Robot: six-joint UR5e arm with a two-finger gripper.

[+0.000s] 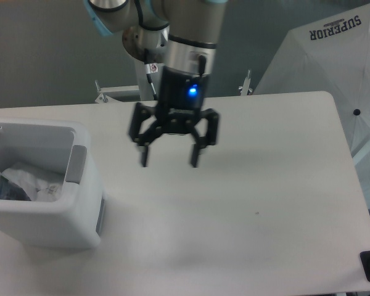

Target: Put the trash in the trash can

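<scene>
The boxy white plastic trash can (46, 213), with rounded corners, a thick rim and a grey panel on its inner right wall, sits at the lower left of the frame on the white table (253, 185). Inside it, low on the bin's floor, lies a crumpled clear plastic wrapper with white printing (31, 182); beside and partly under it, at the far left edge of the frame, a bluish-grey shape (3, 191) shows, which may be the crushed clear bottle, though too little of it is in view to be sure. Both pieces of trash appear to be in the bin, so the task looks close to done.

The black two-finger gripper (168, 163) hangs above the table in the upper middle of the frame, well apart from the bin and to its right. Its fingers are spread wide and hold nothing; a blue light glows on the wrist above them.

As a judgement of handling: the wrapper should be very light, soft and springy, likely to cling to a finger or puff back up, and best pinched on a thick bunched fold. A crushed bottle would be light too, with slick, yielding walls that could squirt out of a hard pinch; the stiffer neck near the cap, or across the flattened body, would give a surer hold. Neither is fragile.

At the upper right of the frame stands a white panelled cover printed SUPERIOR (333, 55).
</scene>
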